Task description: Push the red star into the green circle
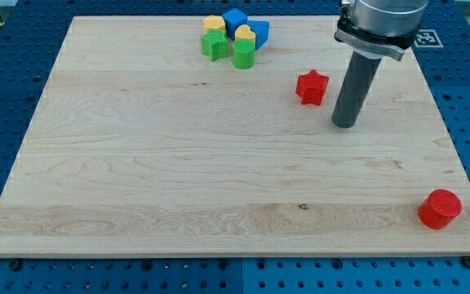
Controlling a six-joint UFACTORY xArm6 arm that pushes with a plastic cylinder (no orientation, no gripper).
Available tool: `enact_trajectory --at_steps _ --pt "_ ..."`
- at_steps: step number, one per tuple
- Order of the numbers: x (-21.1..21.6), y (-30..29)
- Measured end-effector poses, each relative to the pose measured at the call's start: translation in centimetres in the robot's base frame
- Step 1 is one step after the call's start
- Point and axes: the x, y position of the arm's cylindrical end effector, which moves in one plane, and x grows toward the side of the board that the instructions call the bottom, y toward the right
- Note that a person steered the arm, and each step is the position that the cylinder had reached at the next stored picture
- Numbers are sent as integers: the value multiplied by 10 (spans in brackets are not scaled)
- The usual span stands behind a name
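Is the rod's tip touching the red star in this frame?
Apart. The camera view shows bare wood between my tip and the red star, which lies up and to the view's left.

You have a single camera, set high in front of the table (219, 188) and looking down at a slant. It stands far enough back that you see the whole wooden top, with the blue perforated base (6, 98) showing around every frame edge.
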Motion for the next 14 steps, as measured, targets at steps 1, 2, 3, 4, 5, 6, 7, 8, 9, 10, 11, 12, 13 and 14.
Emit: enact_trajectory --at_steps 1,2,3,4,5,6,7,8,9,10,11,12,13,14 --pt "0 0" --pt "-8 1" --pt "-24 2" --pt "-24 -26" --pt "-32 -40" --pt "-41 -17" --pt "-39 -2" --pt "-39 -2" --pt "-39 27" --pt "-46 42" --pt "-71 26" --pt "-74 -14" --pt "-74 -40" --pt "-79 -29"
